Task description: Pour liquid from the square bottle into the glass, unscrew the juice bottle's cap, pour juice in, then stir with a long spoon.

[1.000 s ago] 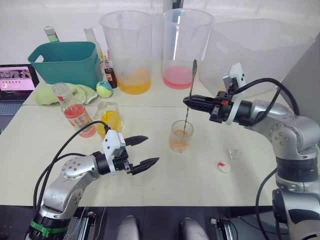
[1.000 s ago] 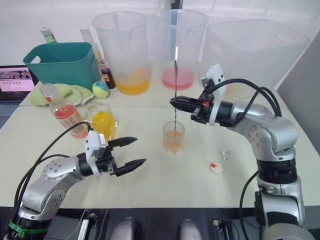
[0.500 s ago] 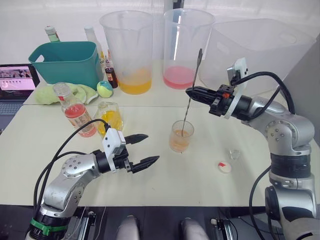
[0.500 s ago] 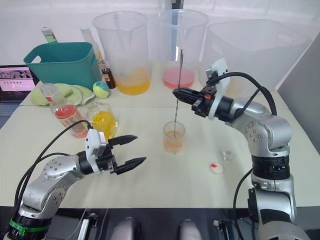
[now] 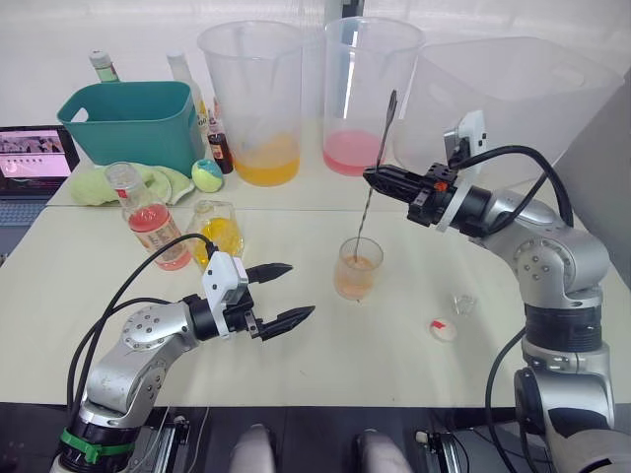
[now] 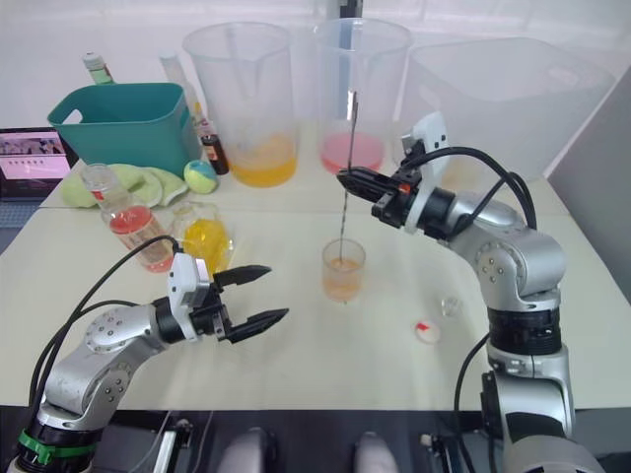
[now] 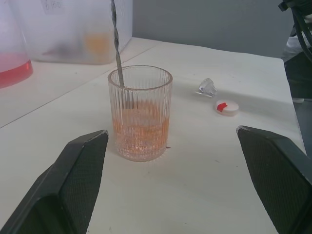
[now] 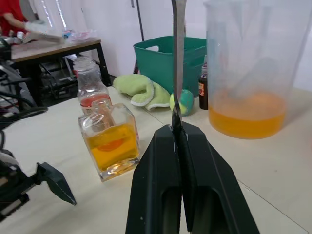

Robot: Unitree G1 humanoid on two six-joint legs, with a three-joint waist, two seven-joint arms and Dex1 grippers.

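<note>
Steel long spoon (image 5: 375, 175), pinched mid-shaft by right tool (image 5: 372, 180), stands near-upright above the glass (image 5: 356, 268), bowl end up; left tool (image 5: 283, 294) spread, idle beside it.

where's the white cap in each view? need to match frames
Left eye: the cap lies on the table toward the robot's right of the glass.
Right eye: same spot.
Left wrist: beyond the glass, red mark up.
Shared landmark: the glass with the long spoon in it.
</note>
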